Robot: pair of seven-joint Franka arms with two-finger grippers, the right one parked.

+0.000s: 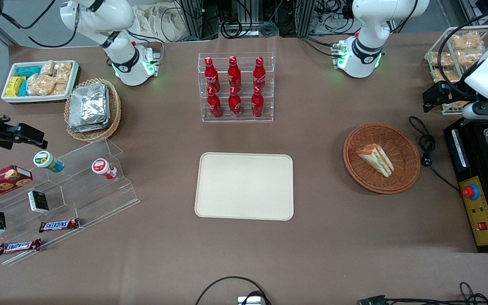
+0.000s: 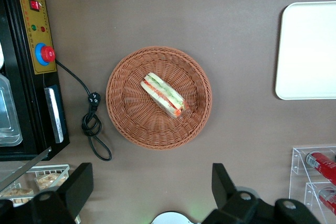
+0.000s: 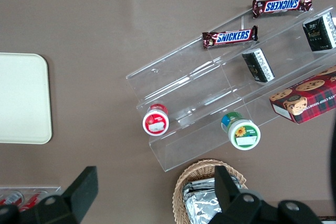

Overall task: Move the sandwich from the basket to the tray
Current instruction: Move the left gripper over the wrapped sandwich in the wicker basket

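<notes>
The gripper [image 2: 152, 192] hung high above the table, its two dark fingers [image 2: 79, 184] spread wide apart and holding nothing. In the front view it [image 1: 436, 96] sat at the working arm's end of the table, farther from the front camera than the basket [image 1: 400, 180] and well clear of it.

Seen from the wrist, the round reddish-brown basket [image 2: 131, 119] lay ahead of the spread fingers. The sandwich [image 2: 163, 95] lay inside it, near the middle of the woven floor, a white wedge with green and orange-red layers showing along its cut edge. In the front view the sandwich [image 1: 376, 159] rested with its long edge slanting across the basket floor, touching nothing but the wicker.

Just beside the basket, toward the working arm's end, a black power cord [image 1: 427, 148] lay looped on the brown table [image 1: 333, 245], running to a black machine [image 1: 481, 199] with a yellow panel and a red button [image 1: 470, 191].

The cream tray [image 1: 244, 186] lay flat at the middle of the table with nothing on it, apart from the basket with bare tabletop between them. A clear rack of red bottles [image 1: 234, 87] stood farther from the front camera than the tray. A wire rack of snack packs [image 1: 460, 55] stood near the gripper.
</notes>
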